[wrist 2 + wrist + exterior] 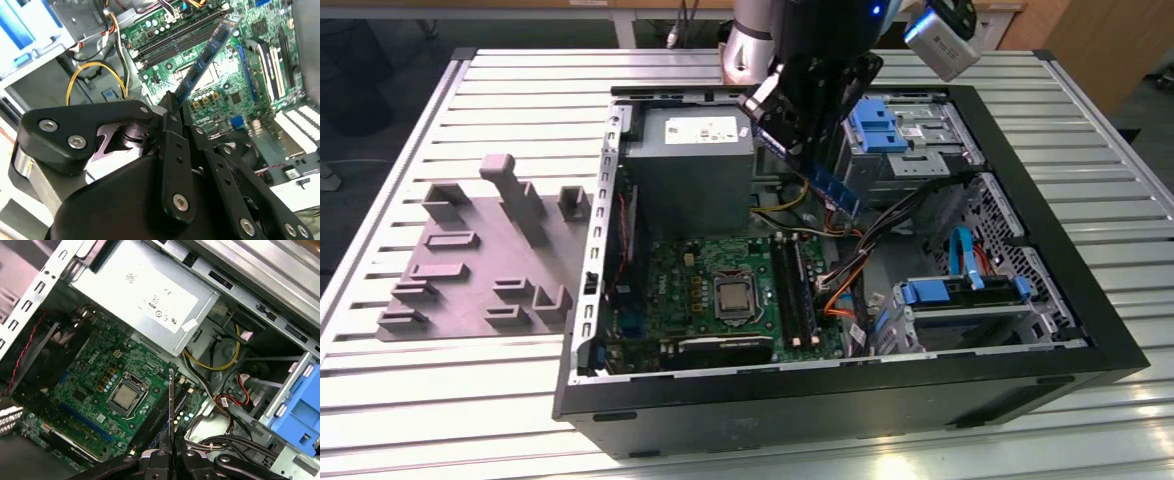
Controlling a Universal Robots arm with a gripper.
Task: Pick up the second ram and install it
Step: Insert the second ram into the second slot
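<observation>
Gripping the second ram (207,52), claw (172,107) above motherboard (272,30), yellow cables (95,70) beside.

We see even, fairly bright overhead light in the exterior view; glare streaks sit on the ribbed table (454,400) and wash its near slats almost white. Inside the case (854,400) shadows are soft, darkest under the arm (814,60). In the second wrist view the gripper (172,107) body close to the lens is out of focus w/ dull sheen on its screws; the motherboard (260,55) beyond the fingers is crisper. In the first wrist view the power supply (145,295) shines pale; corners go dim.
</observation>
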